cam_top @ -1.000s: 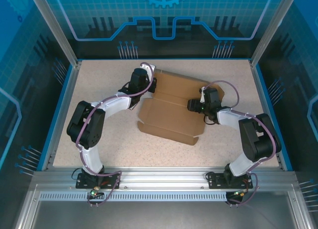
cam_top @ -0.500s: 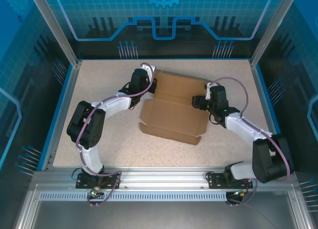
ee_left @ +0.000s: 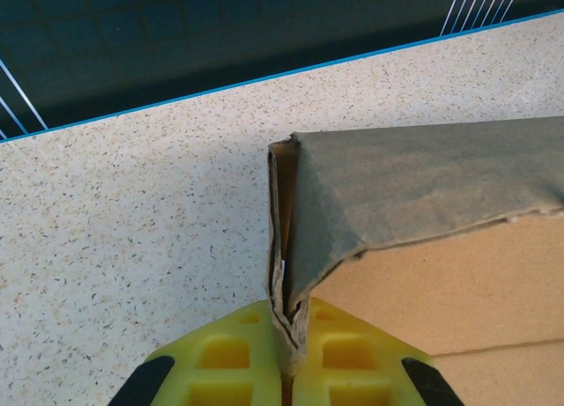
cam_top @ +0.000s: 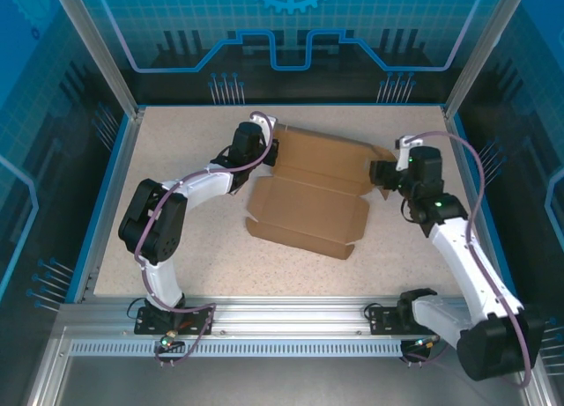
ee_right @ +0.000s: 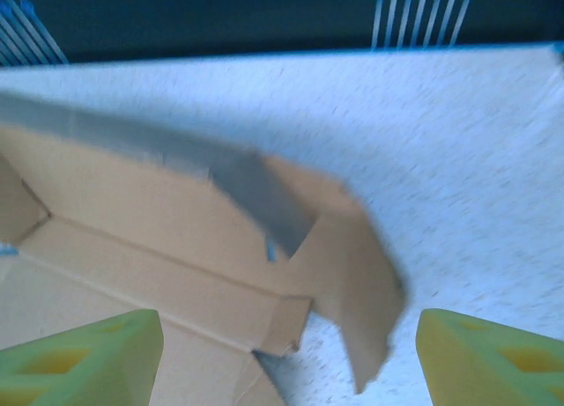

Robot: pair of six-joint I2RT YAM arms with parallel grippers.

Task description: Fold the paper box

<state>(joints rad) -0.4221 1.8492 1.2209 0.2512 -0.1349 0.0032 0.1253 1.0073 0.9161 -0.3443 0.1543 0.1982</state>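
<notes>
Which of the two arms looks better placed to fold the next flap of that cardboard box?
Probably the right arm: the right gripper hangs open by the loose right flap of the paper box. The left gripper is shut on the box's left corner, steadying it.

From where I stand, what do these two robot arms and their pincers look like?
Both the left arm and the right arm have white tubular links between bulky black joint housings. A thin mauve cable loops along each. The blocky yellow-green fingers have square recesses moulded in.
</notes>
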